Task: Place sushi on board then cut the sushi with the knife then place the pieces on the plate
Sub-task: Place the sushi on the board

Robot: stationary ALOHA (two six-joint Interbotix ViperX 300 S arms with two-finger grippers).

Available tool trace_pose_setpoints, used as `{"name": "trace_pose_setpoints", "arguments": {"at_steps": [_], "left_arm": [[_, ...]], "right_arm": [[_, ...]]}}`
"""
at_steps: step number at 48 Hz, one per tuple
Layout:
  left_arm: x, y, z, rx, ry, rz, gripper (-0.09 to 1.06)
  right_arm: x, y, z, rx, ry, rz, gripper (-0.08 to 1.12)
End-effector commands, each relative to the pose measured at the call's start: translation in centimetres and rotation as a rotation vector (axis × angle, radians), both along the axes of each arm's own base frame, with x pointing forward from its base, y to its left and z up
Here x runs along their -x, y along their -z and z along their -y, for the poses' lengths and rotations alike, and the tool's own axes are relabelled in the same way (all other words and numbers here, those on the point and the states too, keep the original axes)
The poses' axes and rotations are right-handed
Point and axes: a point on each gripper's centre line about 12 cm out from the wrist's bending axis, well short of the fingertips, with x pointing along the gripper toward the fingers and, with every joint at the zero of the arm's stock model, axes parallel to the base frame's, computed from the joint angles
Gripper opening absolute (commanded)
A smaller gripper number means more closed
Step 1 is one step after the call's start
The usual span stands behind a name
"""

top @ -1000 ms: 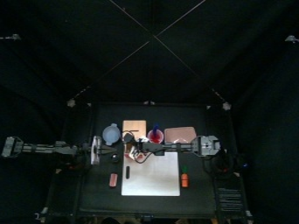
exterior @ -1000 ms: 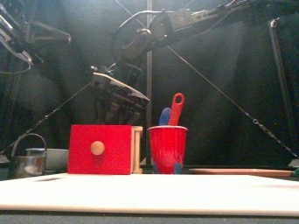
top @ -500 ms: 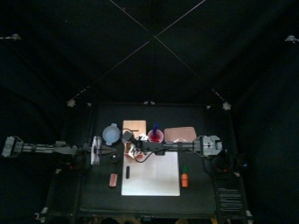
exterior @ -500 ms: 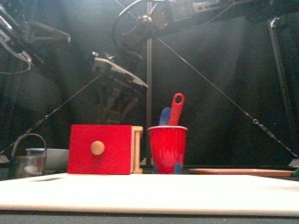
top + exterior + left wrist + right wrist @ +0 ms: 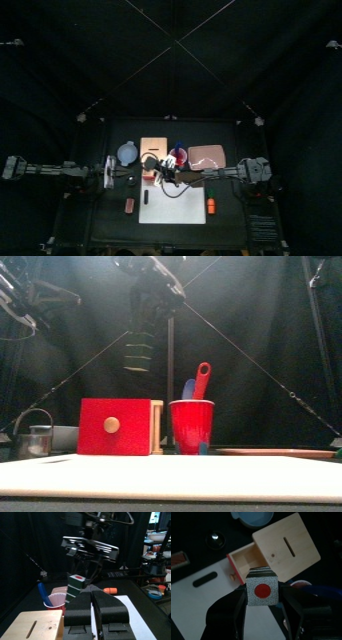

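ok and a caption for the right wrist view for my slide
Right gripper holds the sushi roll in the air, wooden box and white cutting board below.

Looks like a robotics lab booth: closed in by black curtains (image 5: 171, 50), fitted with a black arm (image 5: 54, 168) either side of a small table (image 5: 107, 225), stocked with toy kitchen props, white cutting board (image 5: 174, 205), red cup (image 5: 191, 424).

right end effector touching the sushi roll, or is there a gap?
Touching. Right wrist view shows the right end effector clamping the sushi roll, both jaws against its sides.
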Motion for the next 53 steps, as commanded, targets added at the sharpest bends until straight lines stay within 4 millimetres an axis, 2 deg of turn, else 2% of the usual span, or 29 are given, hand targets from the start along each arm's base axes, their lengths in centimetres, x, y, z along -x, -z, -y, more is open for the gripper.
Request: {"name": "trace_pose_setpoints", "arguments": {"at_steps": [1,9,13,19,34,45,53], "left_arm": [[-0.1,-0.5,-0.1,-0.001,-0.008,0.020,0.30],[-0.1,-0.5,-0.8,0.005,-0.041,0.020,0.30],[-0.1,-0.6,-1.0,0.010,-0.053,0.022,0.30],[-0.1,-0.6,-1.3,0.024,-0.068,0.022,0.30],[-0.1,-0.8,-1.6,0.059,-0.085,0.029,0.30],[-0.2,-1.2,-1.6,0.060,-0.085,0.040,0.30],[-0.2,-1.3,-1.6,0.063,-0.084,0.043,0.30]], "right_arm": [[2.1,-1.5,-2.5,0.109,-0.016,-0.042,0.69],[3.3,1.3,-5.6,0.196,-0.075,-0.138,0.69],[3.6,3.3,-6.0,0.187,-0.090,-0.188,0.69],[3.8,5.9,-6.1,0.184,-0.113,-0.238,0.68],[4.9,9.8,-5.8,0.202,-0.151,-0.284,0.69],[5.3,11.6,-5.7,0.204,-0.123,-0.251,0.69],[5.4,12.1,-5.7,0.211,-0.115,-0.242,0.70]]}}
